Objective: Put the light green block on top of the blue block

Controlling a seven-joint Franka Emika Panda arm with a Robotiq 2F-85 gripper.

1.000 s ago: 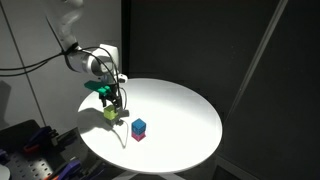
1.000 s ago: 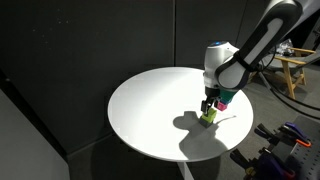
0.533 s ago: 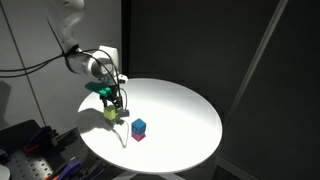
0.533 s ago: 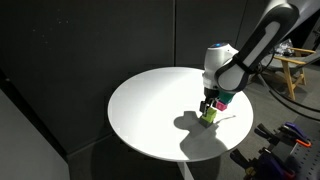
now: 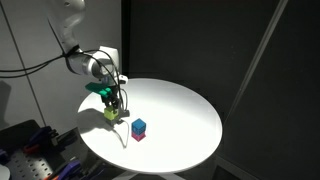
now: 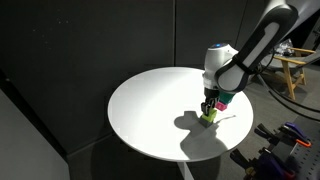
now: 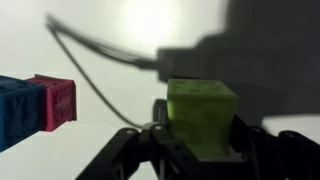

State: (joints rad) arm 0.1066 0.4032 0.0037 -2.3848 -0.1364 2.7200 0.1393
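Light green block point(image 7: 201, 112): pinched between the two dark fingers point(image 7: 158, 118) of the end effector point(image 7: 200, 140), one finger pressed against each side face, directly below the wrist. Seen likewise in both exterior views, light green block point(image 5: 110, 115) point(image 6: 209, 117) clamped at the tip of the downward-pointing end effector point(image 5: 113, 107) point(image 6: 209, 110), low over the round white table point(image 5: 185, 115) with shadow close beneath. Cannot tell whether resting on the table or just clear of it.

Blue block point(image 5: 139, 124): near the end effector but apart from it, seated squarely on top of a magenta block point(image 5: 138, 135). In the wrist view, blue block point(image 7: 14, 110) at the left edge, touching the magenta block point(image 7: 58, 102), both off to one side of the end effector.

Thin dark curved line point(image 7: 100, 55) across the table beyond the end effector; cable or shadow, cannot tell.
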